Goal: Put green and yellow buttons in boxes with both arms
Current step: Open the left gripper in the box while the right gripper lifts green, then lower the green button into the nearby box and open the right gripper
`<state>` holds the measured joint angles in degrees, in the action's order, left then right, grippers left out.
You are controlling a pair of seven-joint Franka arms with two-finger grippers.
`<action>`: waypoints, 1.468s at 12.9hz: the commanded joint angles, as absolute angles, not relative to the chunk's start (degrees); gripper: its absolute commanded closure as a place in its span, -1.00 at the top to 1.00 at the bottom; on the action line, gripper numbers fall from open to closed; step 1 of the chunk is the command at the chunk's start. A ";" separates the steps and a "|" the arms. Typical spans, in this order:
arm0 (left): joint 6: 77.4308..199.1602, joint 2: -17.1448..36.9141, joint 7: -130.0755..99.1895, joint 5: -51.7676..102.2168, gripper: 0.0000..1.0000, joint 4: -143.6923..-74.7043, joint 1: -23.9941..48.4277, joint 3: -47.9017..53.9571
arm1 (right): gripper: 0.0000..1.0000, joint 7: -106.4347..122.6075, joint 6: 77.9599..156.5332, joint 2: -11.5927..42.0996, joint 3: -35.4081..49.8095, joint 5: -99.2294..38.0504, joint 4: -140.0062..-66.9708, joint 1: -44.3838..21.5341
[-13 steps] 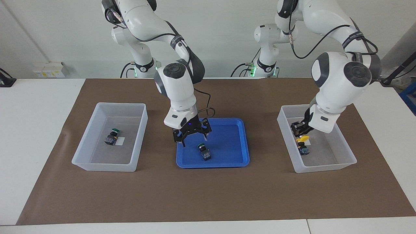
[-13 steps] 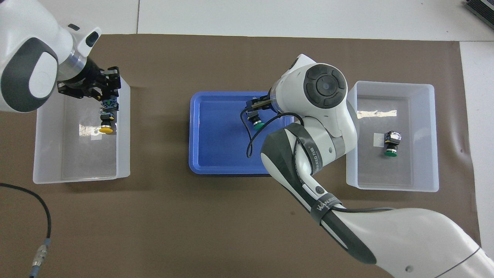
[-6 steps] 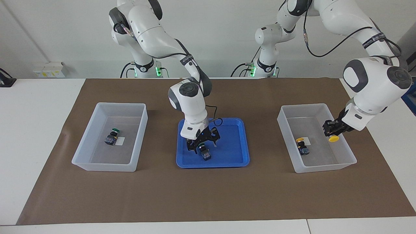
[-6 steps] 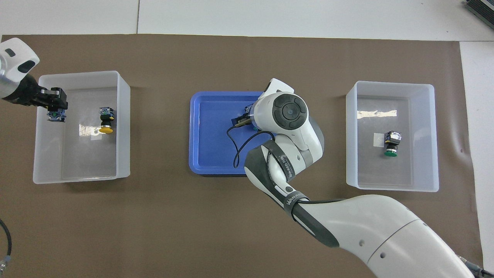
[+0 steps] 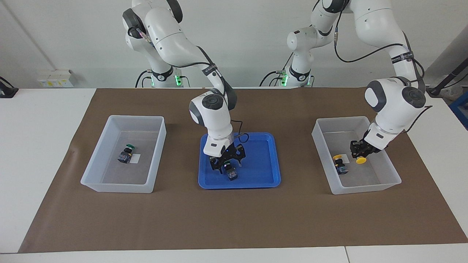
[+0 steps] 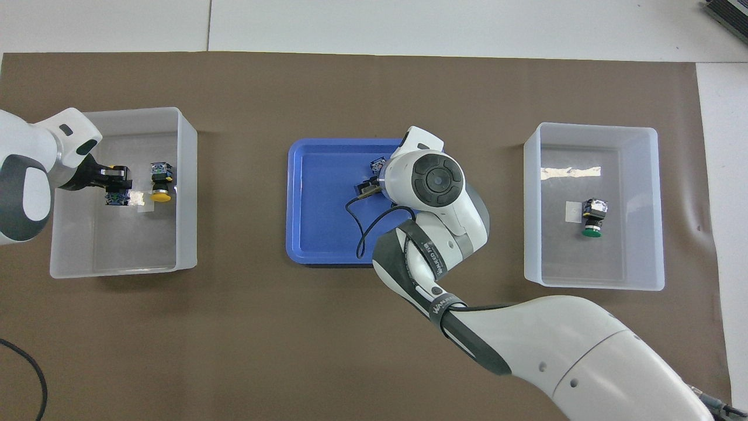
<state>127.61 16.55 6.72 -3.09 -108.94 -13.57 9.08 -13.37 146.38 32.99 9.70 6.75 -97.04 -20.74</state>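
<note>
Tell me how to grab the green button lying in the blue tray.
Grip the green button across its blocky body, coming straight down. It lies on its side in the blue tray, so the flat body sides face the right claw hovering over it; the round cap would likely slip.

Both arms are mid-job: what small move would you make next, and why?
Probably open the left claw: it holds a yellow button low inside the box, beside the yellow button already lying there. The right claw straddles the green button in the blue tray.
</note>
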 commanded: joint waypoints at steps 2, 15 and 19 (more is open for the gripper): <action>132.10 15.91 7.38 -2.64 -1.00 -113.12 -14.94 9.23 | -0.39 -13.62 147.84 33.40 9.84 8.09 -97.56 -20.65; 112.47 16.17 7.03 -2.90 0.40 -98.30 -13.19 9.23 | -1.00 2.93 108.63 8.71 9.76 4.83 -100.00 3.49; 90.50 15.56 6.33 -3.43 0.40 -83.70 -10.73 9.67 | -1.00 10.80 119.40 4.67 9.76 4.83 -114.92 10.27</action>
